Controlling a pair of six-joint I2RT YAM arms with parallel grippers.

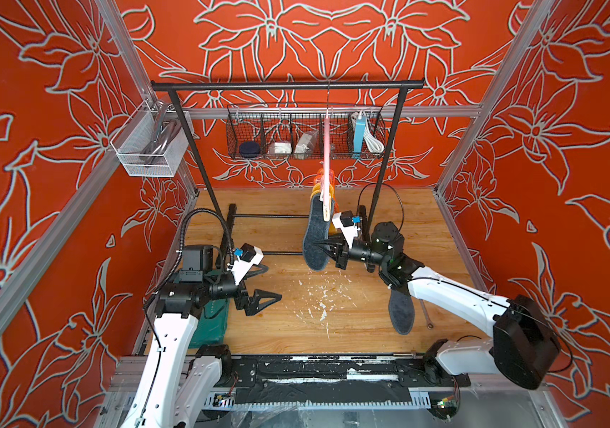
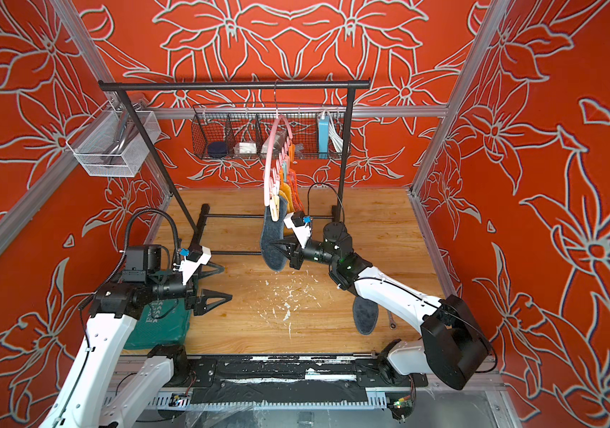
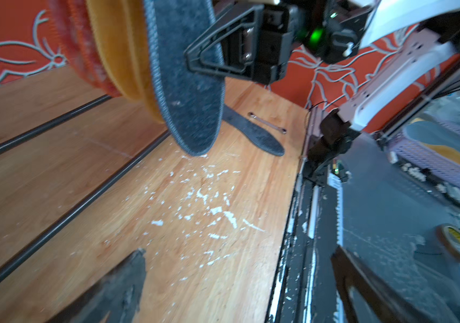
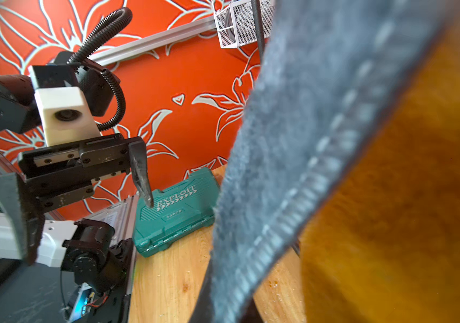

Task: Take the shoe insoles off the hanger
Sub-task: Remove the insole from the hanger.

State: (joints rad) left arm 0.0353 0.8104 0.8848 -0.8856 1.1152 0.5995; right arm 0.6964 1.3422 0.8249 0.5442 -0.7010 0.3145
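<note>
The pink hanger [image 1: 327, 148] [image 2: 270, 163] hangs by its hook from the black rack's top bar. Clipped to it are a dark grey insole [image 1: 314, 237] [image 2: 272, 241] [image 3: 186, 84] at the front, mustard yellow insoles [image 2: 284, 192] [image 3: 117, 42] behind it, and red-pink ones [image 3: 83, 42] farthest back. My right gripper [image 1: 318, 244] [image 2: 275, 244] [image 4: 228, 304] is shut on the hanging grey insole's lower half. A second grey insole [image 1: 401, 315] [image 2: 365, 313] [image 3: 256, 134] lies flat on the table under my right arm. My left gripper [image 1: 272, 281] [image 2: 227, 283] [image 3: 237, 251] hovers open and empty, left of the hanger.
The black rack [image 1: 284, 85] stands across the back, its base rails on the wooden table [image 1: 277, 333]. A wire basket [image 1: 303, 137] and a white mesh basket [image 1: 147, 148] hang on the walls. A green tool case [image 1: 214, 318] [image 4: 175, 209] lies front left, a wrench [image 1: 425, 315] front right.
</note>
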